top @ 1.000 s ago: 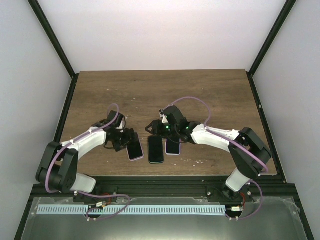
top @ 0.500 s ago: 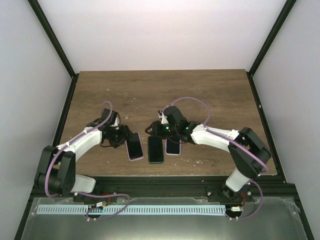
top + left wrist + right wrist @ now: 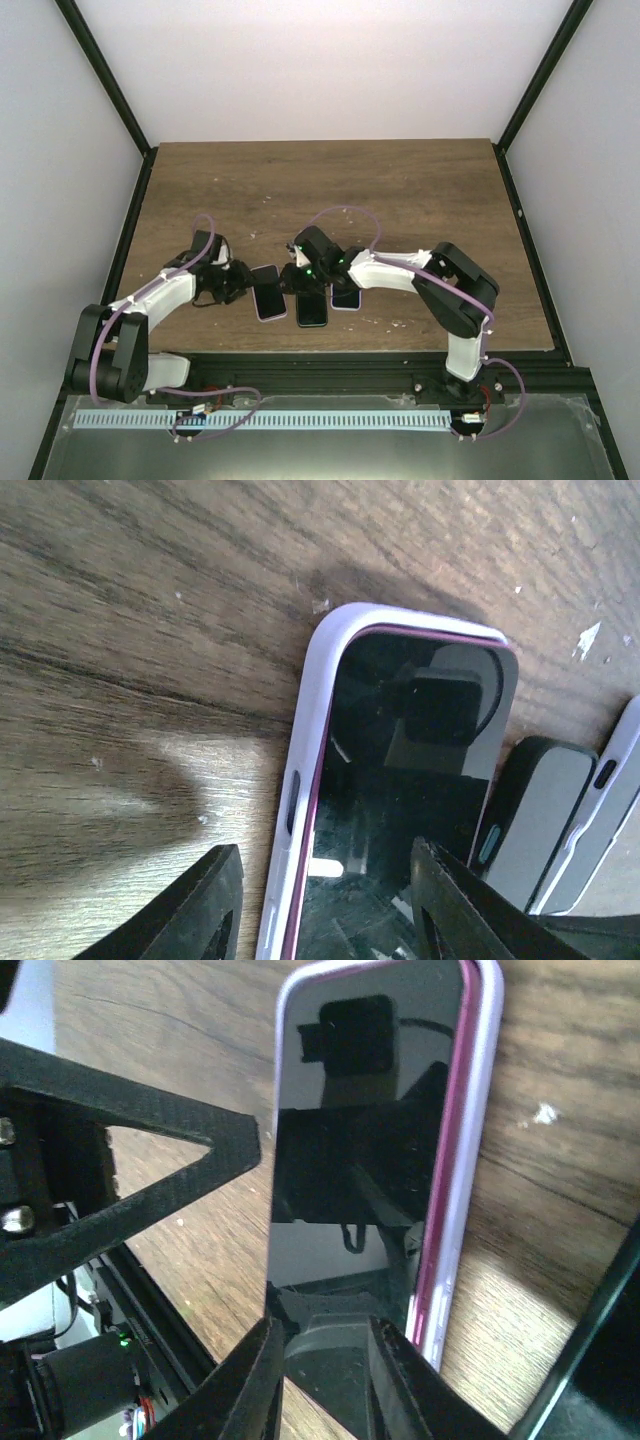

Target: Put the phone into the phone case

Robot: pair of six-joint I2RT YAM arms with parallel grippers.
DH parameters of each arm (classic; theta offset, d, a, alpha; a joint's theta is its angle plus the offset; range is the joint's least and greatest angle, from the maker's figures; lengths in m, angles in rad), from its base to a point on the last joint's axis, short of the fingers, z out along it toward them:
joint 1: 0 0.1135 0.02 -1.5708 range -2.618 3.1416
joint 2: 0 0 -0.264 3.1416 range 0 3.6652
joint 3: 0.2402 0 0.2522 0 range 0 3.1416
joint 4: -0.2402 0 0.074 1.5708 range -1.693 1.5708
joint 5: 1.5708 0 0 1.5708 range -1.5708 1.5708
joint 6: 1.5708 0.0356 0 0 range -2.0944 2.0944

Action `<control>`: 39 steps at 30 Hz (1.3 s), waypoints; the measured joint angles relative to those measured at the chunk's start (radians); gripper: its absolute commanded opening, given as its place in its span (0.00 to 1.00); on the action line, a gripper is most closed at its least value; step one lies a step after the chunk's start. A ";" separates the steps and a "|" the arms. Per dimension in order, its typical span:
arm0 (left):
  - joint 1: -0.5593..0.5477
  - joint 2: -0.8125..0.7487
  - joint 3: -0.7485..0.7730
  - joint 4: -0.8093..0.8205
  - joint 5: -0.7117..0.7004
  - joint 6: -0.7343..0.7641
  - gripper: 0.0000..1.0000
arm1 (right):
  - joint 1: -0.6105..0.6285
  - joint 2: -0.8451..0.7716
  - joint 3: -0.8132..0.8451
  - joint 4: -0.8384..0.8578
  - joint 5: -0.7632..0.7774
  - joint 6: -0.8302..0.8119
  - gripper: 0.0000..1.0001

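Phone [image 3: 410, 780]: lying in lilac case [image 3: 312, 710]
Left gripper [image 3: 322, 852]: jaws apart, straddling its left edge
Right gripper [image 3: 320, 1325]: jaws narrowly apart over the phone

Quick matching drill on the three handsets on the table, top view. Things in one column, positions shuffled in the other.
Things:
1. lilac-cased phone with magenta edge
2. dark one with teal side button
3. other lilac-rimmed one

Positions:
a. right end of the row, partly under the right arm
b. left end of the row
c. middle of the row

Pairs: 1-b, 2-c, 3-a
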 measured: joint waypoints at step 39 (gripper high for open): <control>0.018 -0.060 -0.112 0.177 0.193 -0.020 0.44 | 0.008 0.058 -0.013 -0.033 0.068 -0.035 0.02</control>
